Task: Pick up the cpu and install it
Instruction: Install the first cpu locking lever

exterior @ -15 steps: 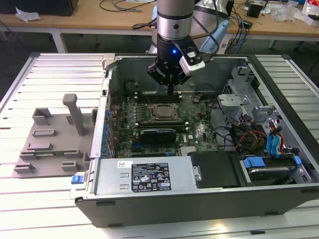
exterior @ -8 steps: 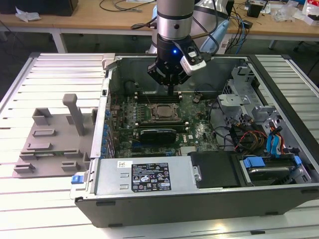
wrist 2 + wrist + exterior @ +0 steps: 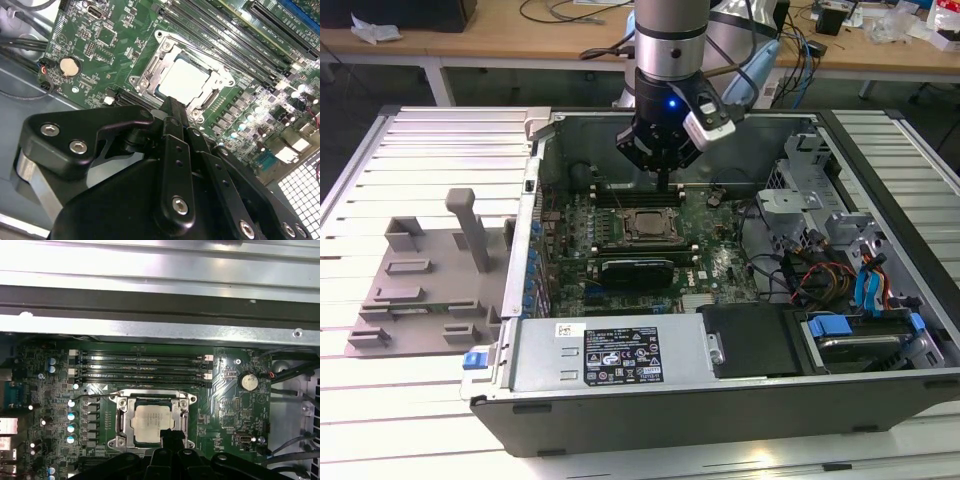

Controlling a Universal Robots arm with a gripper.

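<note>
The cpu (image 3: 154,423) lies seated in the motherboard socket (image 3: 122,416). The gripper (image 3: 173,103) hangs over its near edge, fingers pressed together and empty, hiding that edge in the first wrist view.

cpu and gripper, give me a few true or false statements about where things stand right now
1. The cpu lies inside the socket frame on the motherboard. True.
2. The gripper holds the cpu up in the air. False: the cpu sits flat in the socket, with the gripper tip at the socket's edge.
3. In the exterior view the arm reaches down into the open computer case. True.
4. The grey fixture lies inside the case. False: it rests outside, at the exterior view's left.
</note>
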